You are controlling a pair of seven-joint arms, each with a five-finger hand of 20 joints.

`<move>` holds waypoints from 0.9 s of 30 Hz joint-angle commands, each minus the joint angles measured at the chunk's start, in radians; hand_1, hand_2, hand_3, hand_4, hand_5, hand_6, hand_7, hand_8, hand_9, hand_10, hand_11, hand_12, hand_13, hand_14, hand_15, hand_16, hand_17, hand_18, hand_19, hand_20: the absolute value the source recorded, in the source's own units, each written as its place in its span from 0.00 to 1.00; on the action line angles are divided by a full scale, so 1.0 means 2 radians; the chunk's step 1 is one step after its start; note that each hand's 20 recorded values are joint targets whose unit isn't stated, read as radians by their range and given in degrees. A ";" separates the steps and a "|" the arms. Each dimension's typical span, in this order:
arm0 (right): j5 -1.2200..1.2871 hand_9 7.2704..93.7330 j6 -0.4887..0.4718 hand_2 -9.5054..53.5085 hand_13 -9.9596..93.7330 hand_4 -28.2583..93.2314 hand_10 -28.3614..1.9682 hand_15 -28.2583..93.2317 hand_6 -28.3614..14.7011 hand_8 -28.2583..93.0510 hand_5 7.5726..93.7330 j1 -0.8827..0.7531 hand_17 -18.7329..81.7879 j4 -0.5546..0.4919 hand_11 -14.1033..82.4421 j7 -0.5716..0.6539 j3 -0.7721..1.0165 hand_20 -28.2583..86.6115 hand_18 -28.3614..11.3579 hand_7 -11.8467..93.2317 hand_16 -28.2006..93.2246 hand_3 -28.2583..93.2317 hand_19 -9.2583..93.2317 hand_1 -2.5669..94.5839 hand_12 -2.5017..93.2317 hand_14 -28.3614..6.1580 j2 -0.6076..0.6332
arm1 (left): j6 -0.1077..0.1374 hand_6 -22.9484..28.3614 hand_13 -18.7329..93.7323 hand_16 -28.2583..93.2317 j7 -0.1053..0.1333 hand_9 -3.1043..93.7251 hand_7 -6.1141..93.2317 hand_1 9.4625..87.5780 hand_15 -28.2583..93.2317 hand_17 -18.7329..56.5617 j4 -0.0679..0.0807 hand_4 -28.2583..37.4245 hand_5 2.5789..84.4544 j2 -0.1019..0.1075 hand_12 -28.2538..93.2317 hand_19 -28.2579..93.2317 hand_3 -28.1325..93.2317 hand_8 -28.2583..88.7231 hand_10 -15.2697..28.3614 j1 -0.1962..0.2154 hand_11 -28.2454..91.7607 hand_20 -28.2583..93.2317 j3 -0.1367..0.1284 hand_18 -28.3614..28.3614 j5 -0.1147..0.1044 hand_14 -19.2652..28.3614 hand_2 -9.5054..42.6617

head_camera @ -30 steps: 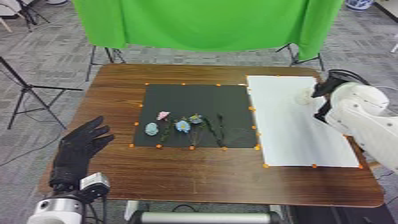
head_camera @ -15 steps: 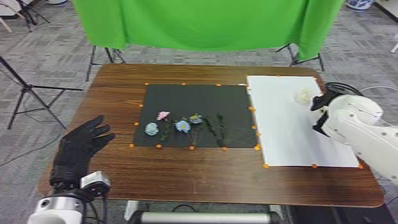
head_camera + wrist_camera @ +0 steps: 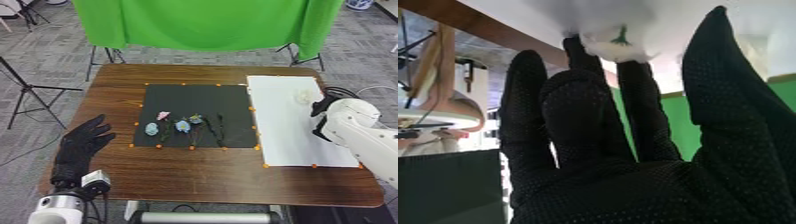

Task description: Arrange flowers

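I'm watching the white bloom (image 3: 305, 96) on the long white sheet (image 3: 289, 145), right of the black mat (image 3: 182, 95), about level with its far end. My right hand (image 3: 620, 192) is out there too, right of the mat: fingers partly bent and parted, thumb well away from them, pinching nothing. In the wrist view the fingertips overlap the petals; I can't tell whether they touch.

That's my worry. If I close from here with the thumb so wide, I'd expect the fingers to nudge the bloom away before the thumb meets it. White petals against white sheet make the edge hard to judge, so I could pinch air, or squash soft petals. Pressing too low might drag the sheet, and a low carry towards the mat could sweep its loose pieces.

Those lie on the mat's near half: a pink flower (image 3: 163, 115), a pale blue bloom (image 3: 152, 129), two blue flowers with yellowish centres (image 3: 183, 126) and dark green stems (image 3: 220, 132). Small orange tabs (image 3: 258, 147) line the mat's edges. My left hand (image 3: 77, 142) sits left of the mat, fingers loosely extended, holding nothing. A green cloth (image 3: 204, 25) hangs beyond the mat; nothing blocks the route over it.
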 commanded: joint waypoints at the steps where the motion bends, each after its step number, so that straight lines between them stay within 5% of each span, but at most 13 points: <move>1: -0.014 0.60 -0.005 0.01 0.80 0.00 0.34 0.94 0.58 0.10 0.50 -0.002 0.50 0.008 0.35 0.017 -0.015 0.35 0.14 0.33 0.30 0.97 1.00 0.40 0.16 0.58 -0.003 | -0.009 0.69 0.42 0.14 -0.006 0.41 0.20 0.21 0.71 0.16 0.002 0.16 0.47 -0.005 0.30 0.79 0.90 0.16 0.82 0.000 0.49 0.17 0.003 0.93 0.004 0.97 0.33; 5: -0.034 0.71 0.003 0.01 0.83 0.00 0.46 0.92 0.62 0.10 0.59 0.007 0.52 0.011 0.39 0.020 -0.037 0.35 0.16 0.35 0.31 0.96 1.00 0.48 0.17 0.63 0.000 | -0.010 0.69 0.42 0.14 -0.007 0.41 0.20 0.21 0.71 0.16 0.003 0.16 0.47 -0.005 0.30 0.79 0.90 0.16 0.82 -0.002 0.49 0.17 0.003 0.93 0.004 0.97 0.33; 10: -0.048 0.89 0.013 0.00 0.87 0.00 0.64 0.90 0.63 0.19 0.71 0.007 0.55 0.013 0.26 0.021 -0.050 0.36 0.18 0.45 0.33 0.89 1.00 0.59 0.33 0.68 0.002 | -0.010 0.69 0.42 0.14 -0.007 0.41 0.19 0.21 0.71 0.16 0.003 0.16 0.47 -0.006 0.30 0.79 0.90 0.16 0.82 -0.001 0.49 0.17 0.004 0.93 0.004 0.97 0.33; 27: -0.117 0.99 0.113 0.00 0.92 0.00 0.68 0.88 0.65 0.21 0.83 0.064 0.59 -0.053 0.29 0.002 -0.095 0.38 0.17 0.45 0.34 0.91 1.00 0.61 0.38 0.73 0.018 | 0.002 0.69 0.42 0.14 0.000 0.41 0.20 0.21 0.71 0.16 -0.002 0.16 0.48 -0.003 0.30 0.80 0.90 0.16 0.82 0.011 0.49 0.17 -0.001 0.93 -0.001 0.97 0.33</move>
